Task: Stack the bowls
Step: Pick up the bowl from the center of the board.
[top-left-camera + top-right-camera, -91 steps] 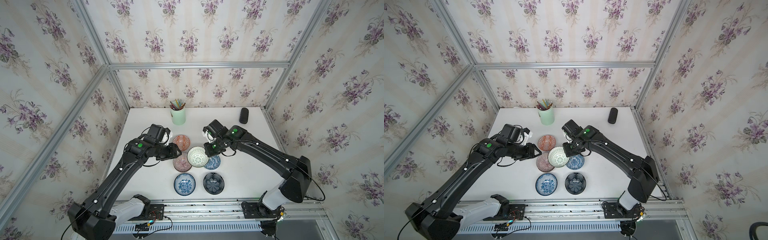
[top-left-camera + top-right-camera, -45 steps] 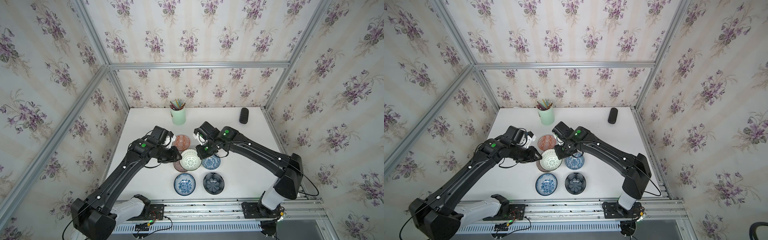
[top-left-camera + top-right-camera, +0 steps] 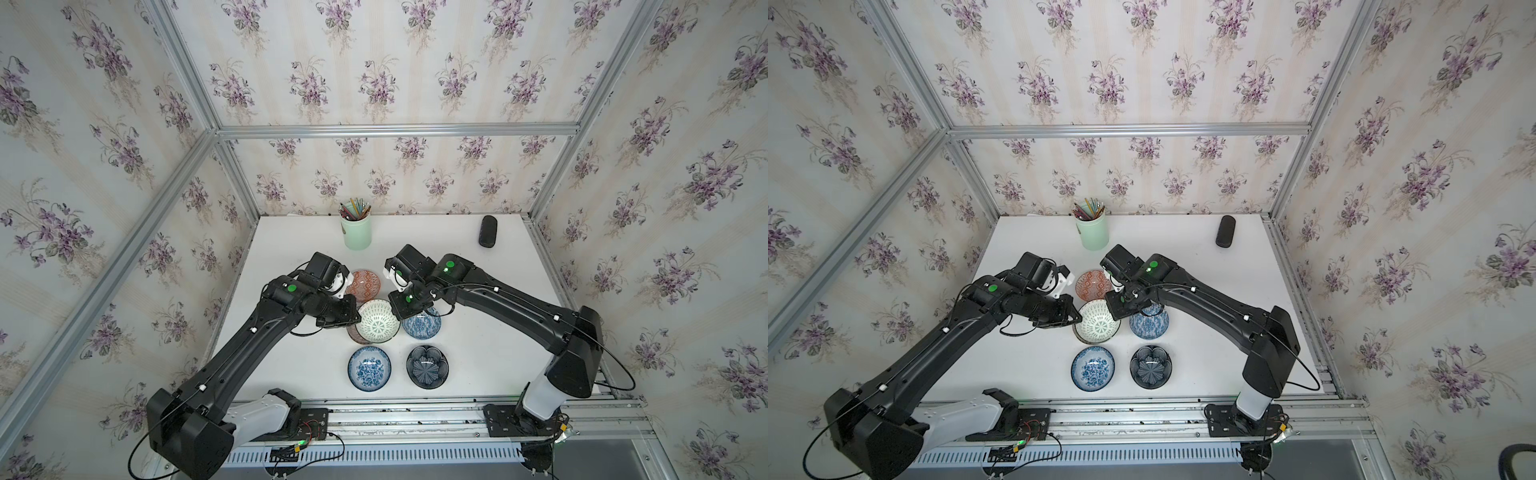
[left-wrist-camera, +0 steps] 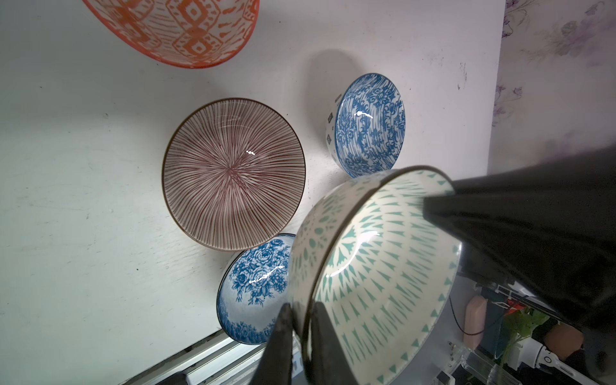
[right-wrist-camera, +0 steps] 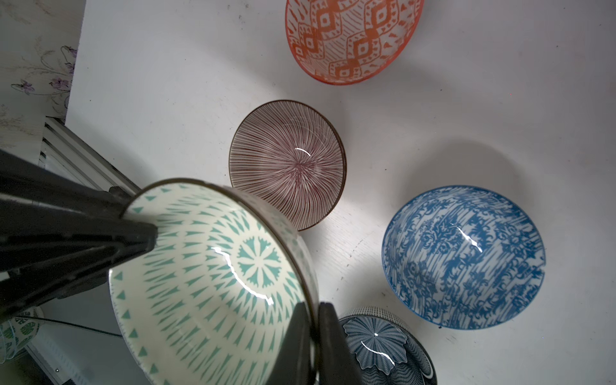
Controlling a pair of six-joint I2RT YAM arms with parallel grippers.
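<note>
left wrist view gives the clearest look. the left end effector (image 4: 302, 310) is clamped on the rim of the green-lattice bowl (image 4: 383, 266), one finger inside and one outside. the right end effector (image 5: 314, 308) is pinched onto the opposite side of the same rim in the same way. so both are closed on one bowl, which reads to me as a hand-over or a two-armed carry, probably because a one-sided rim pinch lets a glazed bowl tip. it sits tilted in both wrist views and looks lifted off the worktop (image 3: 291, 257).

in both top views that bowl hangs over the pink-lined bowl (image 4: 233, 173) and hides most of it. my guess is pink is the base of the stack and green goes in next. nothing looks nested yet.

the orange bowl (image 4: 186, 30), striped blue-white bowl (image 4: 370, 123), floral blue-white bowl (image 4: 256, 280) and dark navy petal bowl (image 5: 376, 336) sit singly around it, open side up. i only count six bowls here. the pencil cup (image 3: 356, 232) is at the back, well out of the way.
</note>
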